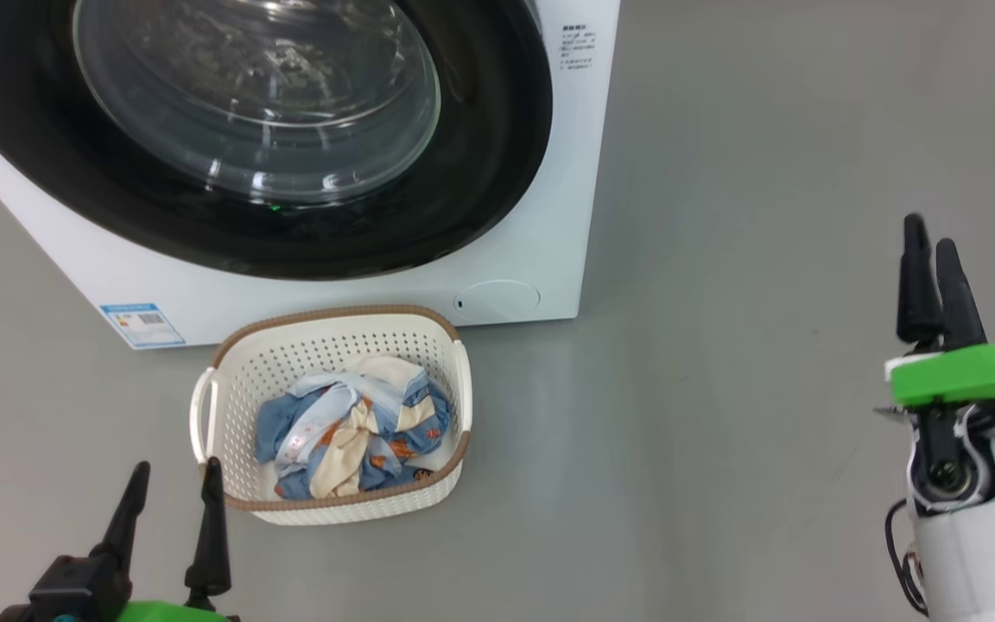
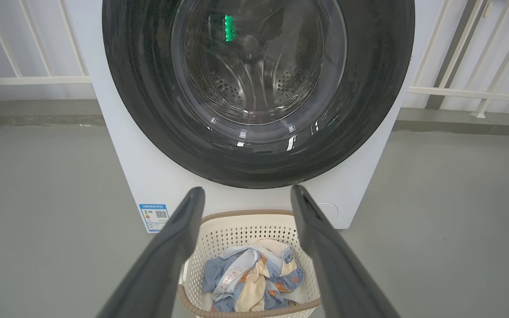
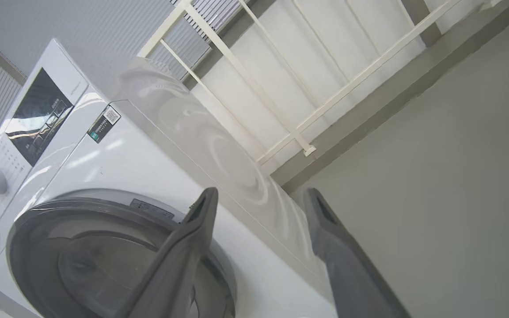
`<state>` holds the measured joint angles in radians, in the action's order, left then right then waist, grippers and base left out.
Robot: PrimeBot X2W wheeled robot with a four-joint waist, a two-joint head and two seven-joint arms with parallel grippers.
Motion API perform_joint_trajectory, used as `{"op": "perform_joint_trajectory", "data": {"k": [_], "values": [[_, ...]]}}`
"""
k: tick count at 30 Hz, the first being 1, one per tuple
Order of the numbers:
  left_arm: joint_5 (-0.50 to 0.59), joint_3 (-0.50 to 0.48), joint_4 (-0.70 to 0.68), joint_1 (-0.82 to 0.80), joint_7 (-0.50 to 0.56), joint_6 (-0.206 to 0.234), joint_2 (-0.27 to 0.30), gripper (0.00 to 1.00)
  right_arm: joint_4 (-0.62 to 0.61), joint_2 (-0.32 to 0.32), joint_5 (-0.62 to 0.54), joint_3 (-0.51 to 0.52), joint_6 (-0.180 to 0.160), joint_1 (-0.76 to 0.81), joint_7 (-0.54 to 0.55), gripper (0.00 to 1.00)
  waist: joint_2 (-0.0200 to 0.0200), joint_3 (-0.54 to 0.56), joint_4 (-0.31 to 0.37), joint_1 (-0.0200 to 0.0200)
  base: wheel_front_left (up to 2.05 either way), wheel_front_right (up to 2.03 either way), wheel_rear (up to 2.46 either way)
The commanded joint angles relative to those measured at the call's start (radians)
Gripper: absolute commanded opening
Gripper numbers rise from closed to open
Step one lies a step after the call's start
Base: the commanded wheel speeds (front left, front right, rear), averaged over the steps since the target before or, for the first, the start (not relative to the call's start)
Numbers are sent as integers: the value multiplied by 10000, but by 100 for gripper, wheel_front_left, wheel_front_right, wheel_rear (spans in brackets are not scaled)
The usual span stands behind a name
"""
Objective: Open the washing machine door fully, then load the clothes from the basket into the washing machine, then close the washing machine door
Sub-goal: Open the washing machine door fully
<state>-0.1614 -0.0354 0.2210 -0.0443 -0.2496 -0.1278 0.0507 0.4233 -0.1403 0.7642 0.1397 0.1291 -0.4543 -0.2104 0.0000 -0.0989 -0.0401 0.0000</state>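
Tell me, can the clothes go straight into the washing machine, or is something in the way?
The washing machine door is in the way: it sits shut over the opening, behind the basket holding the clothes.

The washing machine (image 1: 143,281) was white w/ a black control panel (image 3: 38,115) and a blue energy label (image 1: 142,324). The washing machine door (image 1: 480,155) had a glossy black rim around clear glass, w/ a green glint in it. The basket (image 1: 290,363) was cream-white, perforated in dot rows, its rim brown w/ a woven look. The clothes (image 1: 351,432) were blue fabric w/ orange prints, plus cream and pale blue pcs. The floor (image 1: 722,259) was grey. The left gripper (image 1: 176,468) and right gripper (image 1: 931,231) had dark fingers on bright green mounts.
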Motion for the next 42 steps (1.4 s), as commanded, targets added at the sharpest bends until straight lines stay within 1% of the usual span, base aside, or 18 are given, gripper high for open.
{"op": "perform_joint_trajectory", "data": {"k": [1, 5, 6, 7, 8, 9, 15, 22, 29, 33, 35, 42], "values": [[-31, -274, -279, -166, -122, -29, 95, 100, -187, 16, 646, -133, 16, -387, 245, 100, 0, -95, -36, 0, 0, 0, 0], [-90, -222, -277, -224, -122, -29, 69, 100, -40, -10, 2129, 83, 16, -698, 1046, 100, 0, -259, -52, 0, 0, 0, 0], [-97, -201, -271, -229, -122, -29, 64, 100, 35, -22, 2437, 159, 16, -770, 1236, 89, 0, -289, -58, 0, 0, 0, 0], [-99, -175, -262, -235, -122, -29, 58, 100, 110, -40, 2719, 255, 16, -845, 1395, 47, 0, -320, -69, 0, 0, 0, 0], [-101, -152, -257, -247, -122, -29, 54, 100, 185, -59, 2968, 351, 16, -921, 1539, 33, 0, -347, -82, 0, 0, 0, 0], [-102, -127, -256, -258, -122, -29, 49, 100, 259, -73, 3209, 438, 16, -997, 1697, 0, 0, -373, -95, 0, 0, 0, 0], [-162, -15, -244, -321, -122, -29, 29, 100, 727, -282, 4213, 784, 16, -1555, 2706, 0, 0, -573, -185, 0, 0, 0, 0], [-204, 191, -236, -486, -122, -29, 16, 100, 1190, -580, 4935, 1049, 16, -2408, 3968, 0, 0, -879, -426, 0, 0, 0, 0], [-296, 327, -244, -628, -122, -29, 9, 100, 1786, -709, 5603, 1181, 16, -3390, 5630, 0, 0, -1200, -679, 0, 0, 0, 0], [-367, 462, -316, -798, -122, -29, 5, 100, 2312, -954, 5681, 1272, 16, -4280, 6524, 0, 0, -1502, -867, 0, 0, 0, 0], [-394, 528, -338, -888, -122, -29, 3, 100, 2553, -1042, 5626, 1299, 16, -4702, 6795, 0, 0, -1637, -944, 0, 0, 0, 0], [-487, 854, -432, -1249, -122, -29, -1, 100, 3281, -1112, 5404, 1302, 16, -6317, 7782, 0, 0, -2265, -1186, 0, 0, 0, 0]]}}
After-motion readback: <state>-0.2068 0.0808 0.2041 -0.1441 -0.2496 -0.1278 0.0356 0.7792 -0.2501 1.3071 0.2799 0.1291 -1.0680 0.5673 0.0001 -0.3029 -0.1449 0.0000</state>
